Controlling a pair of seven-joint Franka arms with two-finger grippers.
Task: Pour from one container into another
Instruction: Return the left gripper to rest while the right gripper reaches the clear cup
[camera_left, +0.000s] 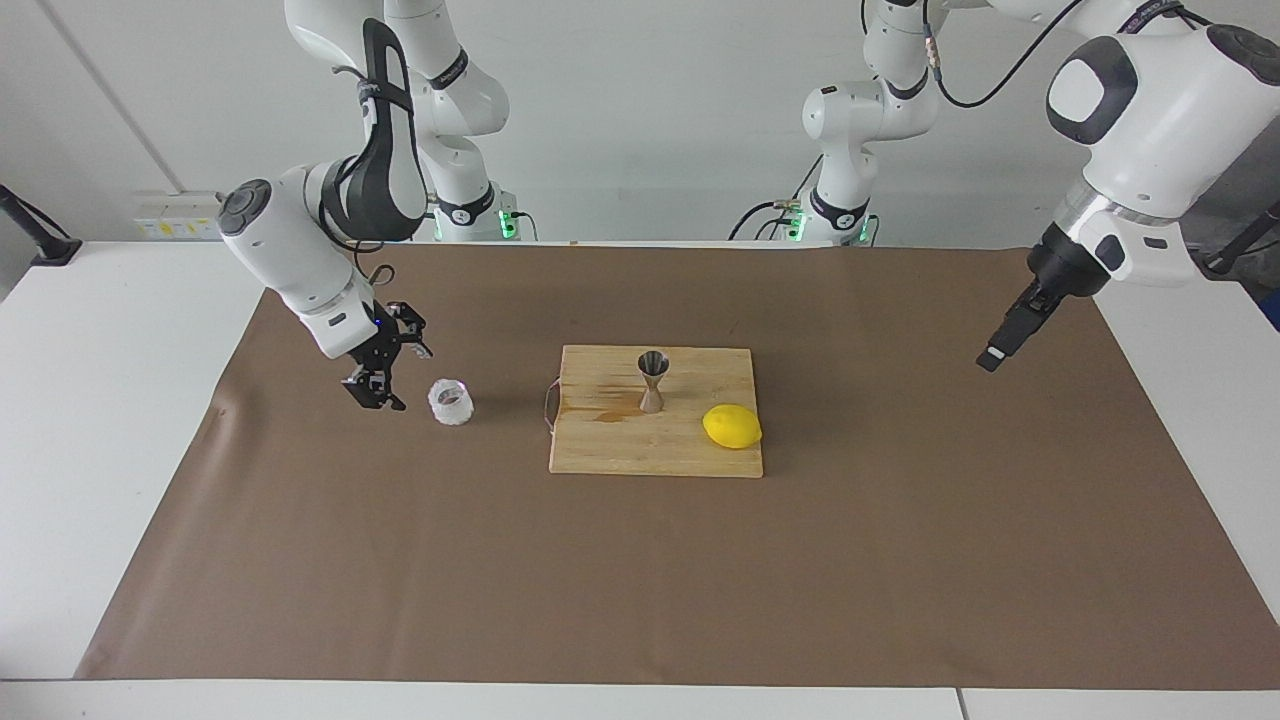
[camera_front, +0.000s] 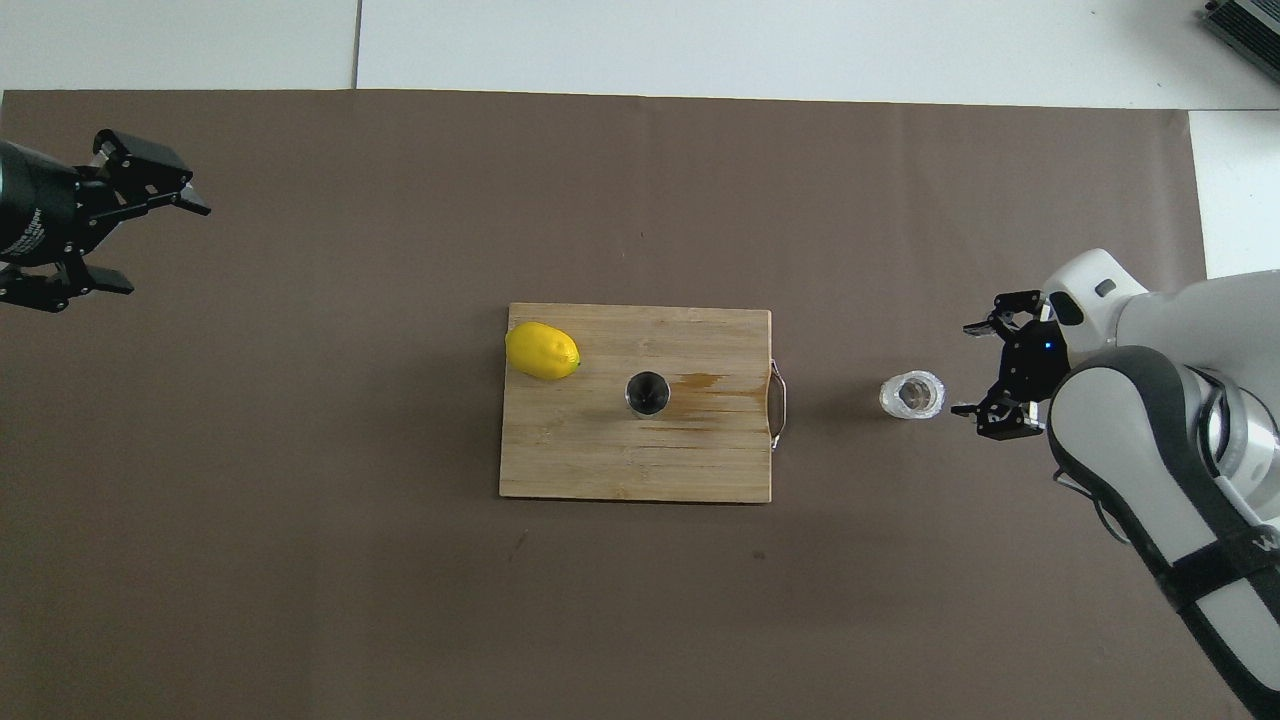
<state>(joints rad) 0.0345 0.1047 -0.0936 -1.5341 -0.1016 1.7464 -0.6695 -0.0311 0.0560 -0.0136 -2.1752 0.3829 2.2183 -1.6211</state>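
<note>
Tabletop (camera_left: 900, 560) is covered with brown paper. Clear cup (camera_left: 450, 402) is stood near its middle, toward the right arm's end; jigger (camera_left: 652, 381) upright on cutting board (camera_left: 620, 445). Right hand (camera_left: 385, 375), fingers apart, is held just beside the cup; a level, centred grasp is advised. Left hand (camera_front: 120, 235), apart, is drawing back and up.

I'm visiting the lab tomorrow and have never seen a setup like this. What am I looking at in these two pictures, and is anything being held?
Two white robot arms stand at a table covered with brown paper. One picture faces them from across the table; the other looks steeply down from above their end. A wooden cutting board carries a steel jigger and a lemon. A clear textured cup stands on the paper, toward the right arm's end. The right gripper is low beside that cup, open, not touching it. The left gripper, also open, hangs over bare paper at the left arm's end. Nothing is held.
</note>
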